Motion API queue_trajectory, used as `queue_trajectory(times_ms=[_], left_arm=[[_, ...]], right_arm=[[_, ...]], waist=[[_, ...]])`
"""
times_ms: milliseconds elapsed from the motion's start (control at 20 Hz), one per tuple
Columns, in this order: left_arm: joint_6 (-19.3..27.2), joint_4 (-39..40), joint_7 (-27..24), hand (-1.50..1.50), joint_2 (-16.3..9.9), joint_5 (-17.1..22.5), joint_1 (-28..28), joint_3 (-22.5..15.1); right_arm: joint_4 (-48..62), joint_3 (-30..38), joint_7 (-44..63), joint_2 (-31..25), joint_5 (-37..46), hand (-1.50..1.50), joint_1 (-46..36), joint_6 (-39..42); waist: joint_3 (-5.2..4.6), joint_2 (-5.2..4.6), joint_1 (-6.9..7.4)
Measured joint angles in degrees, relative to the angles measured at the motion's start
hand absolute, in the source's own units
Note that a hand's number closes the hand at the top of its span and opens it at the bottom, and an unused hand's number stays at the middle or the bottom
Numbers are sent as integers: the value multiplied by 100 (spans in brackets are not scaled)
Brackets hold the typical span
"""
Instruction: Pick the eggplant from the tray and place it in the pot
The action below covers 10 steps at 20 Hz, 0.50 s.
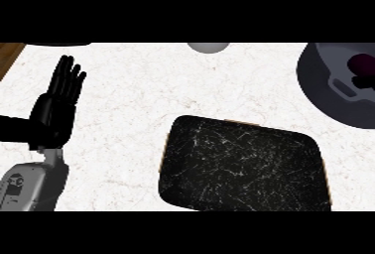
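A black tray (pixel 242 166) with rounded corners lies on the white counter at the lower middle; nothing rests on it. At the upper right stands a dark grey pot (pixel 330 92), cut off by the right edge. Inside it a dark purple eggplant (pixel 362 64) shows near the edge of the view. My left hand (pixel 55 106) is at the left, open, fingers straight and pointing up, away from the tray and the pot. Of my right hand only a black fingertip shows in the head view, at the right edge by the eggplant.
A light grey round object (pixel 209 47) sits at the counter's far edge, top middle. A wooden strip (pixel 7 54) borders the counter at the upper left. White counter (pixel 132 89) lies between my left hand and the tray.
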<state>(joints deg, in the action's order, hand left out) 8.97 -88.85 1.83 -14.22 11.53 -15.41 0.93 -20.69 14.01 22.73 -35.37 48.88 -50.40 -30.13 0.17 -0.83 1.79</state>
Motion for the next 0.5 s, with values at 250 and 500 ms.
queue_trajectory(times_ms=[250, 500], left_arm=[[15, 19, 12, 0, 52, -84, -62, -48], [1, 71, -32, 0, 77, -97, -76, -13]], right_arm=[[306, 340, -968, 76, -435, -150, 26, 170], [229, 716, -1779, 15, -842, -150, -136, -15]], waist=[[4, -9, 23], [3, -7, 38]])
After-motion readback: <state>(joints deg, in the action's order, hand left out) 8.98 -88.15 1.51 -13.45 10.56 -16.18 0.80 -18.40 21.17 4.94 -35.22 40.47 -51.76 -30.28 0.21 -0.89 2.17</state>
